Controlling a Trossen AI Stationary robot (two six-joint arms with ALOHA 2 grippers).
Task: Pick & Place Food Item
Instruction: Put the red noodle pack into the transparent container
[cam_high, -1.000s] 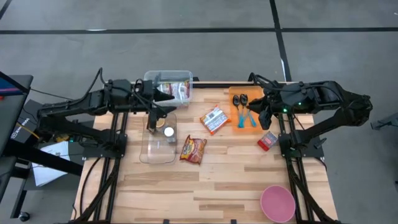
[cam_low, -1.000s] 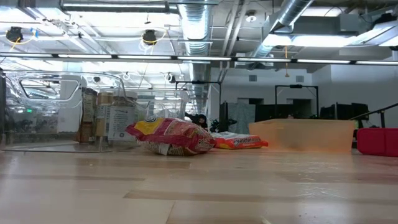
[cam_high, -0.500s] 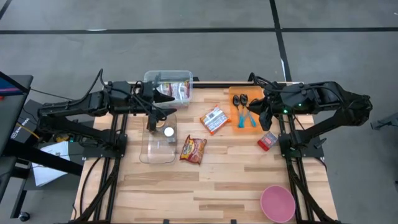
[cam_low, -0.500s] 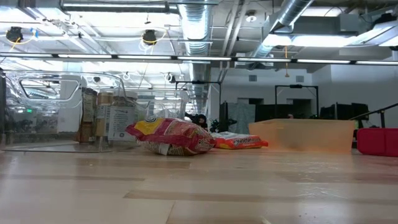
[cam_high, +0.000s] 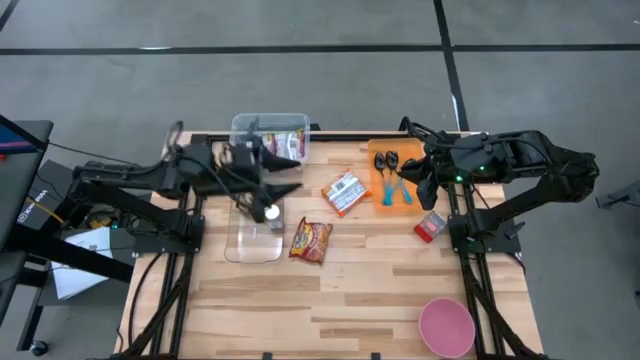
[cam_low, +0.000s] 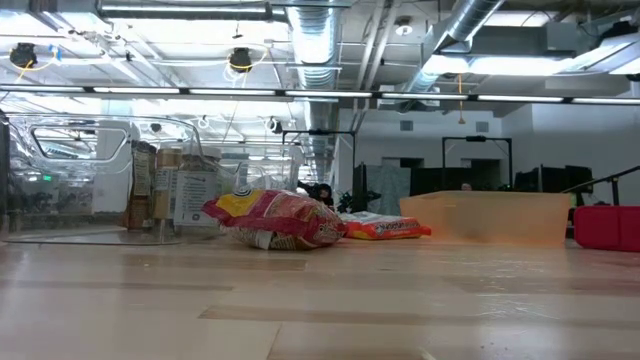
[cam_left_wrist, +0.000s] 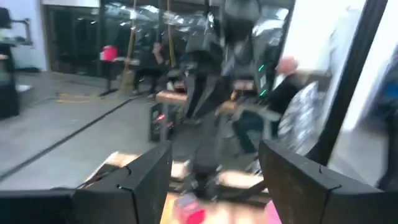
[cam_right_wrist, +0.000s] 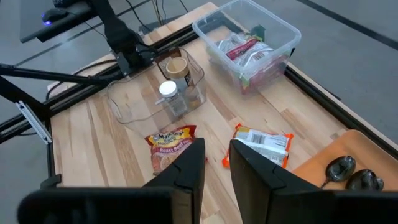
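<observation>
A red-and-yellow snack bag (cam_high: 310, 240) lies flat on the wooden table (cam_high: 350, 290) near its middle; it also shows in the low view (cam_low: 275, 220) and the right wrist view (cam_right_wrist: 169, 144). An orange-and-white packet (cam_high: 346, 192) lies beyond it. My left gripper (cam_high: 290, 187) is blurred above the clear tray (cam_high: 250, 240); its wrist view shows it open, empty and pointing level toward the table's right (cam_left_wrist: 214, 168). My right gripper (cam_high: 416, 182) hangs over the orange tray (cam_high: 405, 203), empty, with a narrow gap between its fingers (cam_right_wrist: 217, 165).
A clear bin (cam_high: 272, 138) with food packets stands at the far edge. The clear tray holds two jars (cam_high: 271, 212). The orange tray holds spoons (cam_high: 388, 165). A red box (cam_high: 430, 226) lies at the right, and a pink bowl (cam_high: 446, 326) stands near the front right.
My left gripper has tilted up a little from pointing nearly level over the clear tray to pointing level toward the table's right, and has gone a little toward the right edge; it is blurred in motion. My right arm has kept still and no object has moved.
</observation>
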